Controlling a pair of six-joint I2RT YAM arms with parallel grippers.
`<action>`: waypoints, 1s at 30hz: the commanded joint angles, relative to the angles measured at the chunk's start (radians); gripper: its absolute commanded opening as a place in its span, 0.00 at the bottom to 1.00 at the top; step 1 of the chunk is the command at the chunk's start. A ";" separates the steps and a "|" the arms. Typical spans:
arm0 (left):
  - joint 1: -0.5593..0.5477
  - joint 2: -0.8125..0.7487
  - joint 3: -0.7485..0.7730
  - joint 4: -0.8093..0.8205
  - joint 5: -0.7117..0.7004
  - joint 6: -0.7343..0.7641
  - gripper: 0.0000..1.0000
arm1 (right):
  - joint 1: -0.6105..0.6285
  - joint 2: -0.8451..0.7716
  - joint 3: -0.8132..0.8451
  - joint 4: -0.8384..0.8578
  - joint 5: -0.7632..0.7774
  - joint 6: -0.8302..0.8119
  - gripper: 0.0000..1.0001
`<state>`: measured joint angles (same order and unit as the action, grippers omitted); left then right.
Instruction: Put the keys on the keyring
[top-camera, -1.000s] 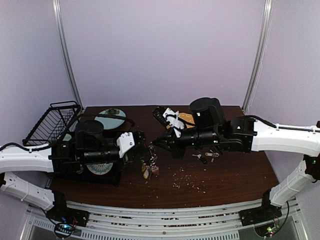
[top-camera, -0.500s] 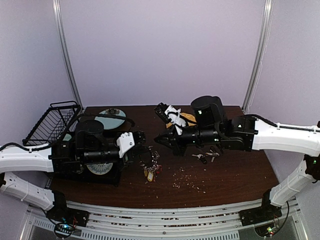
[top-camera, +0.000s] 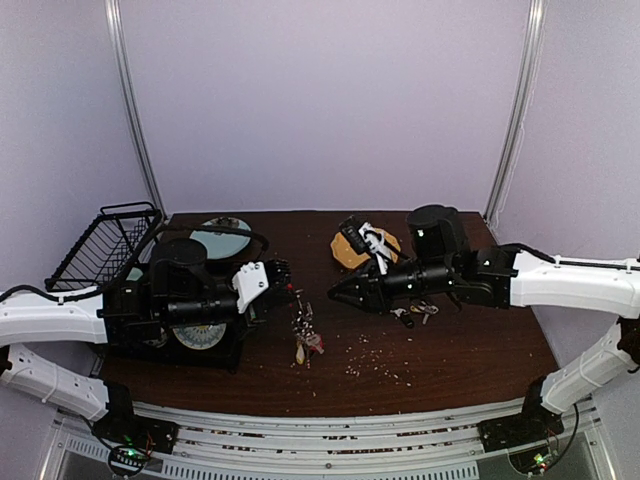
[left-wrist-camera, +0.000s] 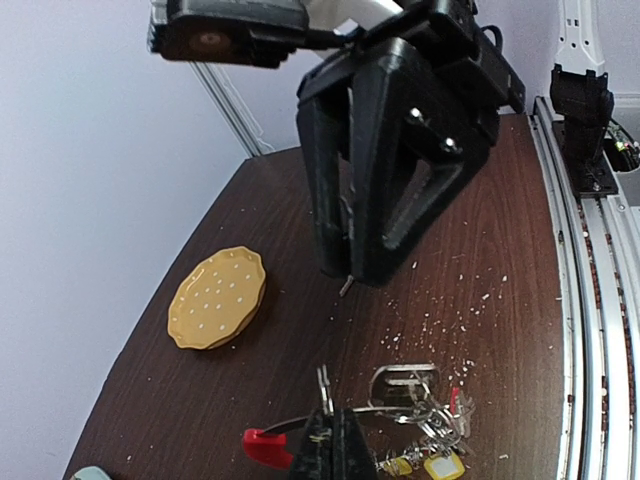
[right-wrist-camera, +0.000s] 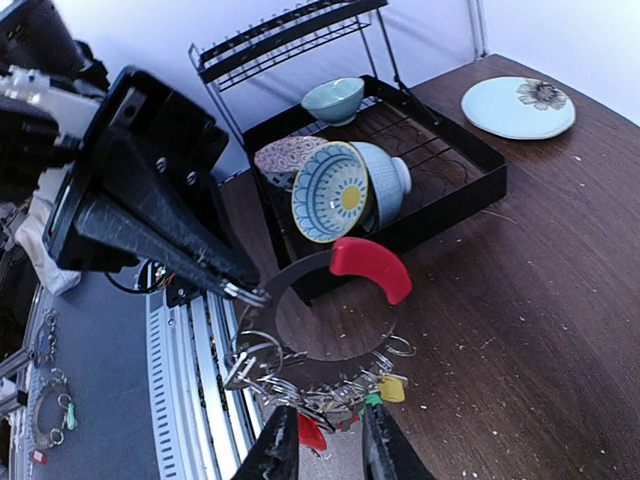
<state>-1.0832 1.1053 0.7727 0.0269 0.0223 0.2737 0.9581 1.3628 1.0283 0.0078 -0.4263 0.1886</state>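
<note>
The keyring (top-camera: 302, 325) hangs from my left gripper (top-camera: 288, 285), which is shut on its thin silver loop. In the left wrist view the fingers (left-wrist-camera: 330, 440) pinch the loop beside the red curved section (left-wrist-camera: 262, 447), with the key bunch and yellow tag (left-wrist-camera: 420, 410) to the right. My right gripper (top-camera: 335, 293) points at the ring from a short way off. A small silver key tip (left-wrist-camera: 345, 286) pokes out of its fingertips. In the right wrist view its fingers (right-wrist-camera: 275, 445) stand narrowly apart below the ring (right-wrist-camera: 370, 268). Loose keys (top-camera: 415, 312) lie under the right arm.
A yellow plate (top-camera: 350, 250) sits at the back middle of the table. A black dish rack (top-camera: 100, 245) with bowls (right-wrist-camera: 330, 190) stands at the left, with a pale blue plate (top-camera: 220, 238) behind the left arm. Crumbs (top-camera: 370, 360) are scattered on the wood.
My right gripper has drawn back to the right, away from the keyring, uncovering the yellow plate. The keyring's bunch has swung slightly. The left arm has stayed in place.
</note>
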 joint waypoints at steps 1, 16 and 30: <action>0.005 -0.022 0.024 0.063 -0.002 -0.011 0.00 | 0.040 0.021 -0.078 0.166 -0.143 0.039 0.27; 0.005 -0.059 0.013 0.083 0.004 0.003 0.00 | 0.079 0.057 -0.201 0.468 -0.082 -0.079 0.30; 0.005 -0.072 0.008 0.093 0.017 0.012 0.00 | 0.051 0.081 -0.184 0.507 -0.118 -0.112 0.34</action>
<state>-1.0836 1.0538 0.7727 0.0311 0.0238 0.2749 1.0180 1.4364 0.8257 0.4812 -0.5259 0.0994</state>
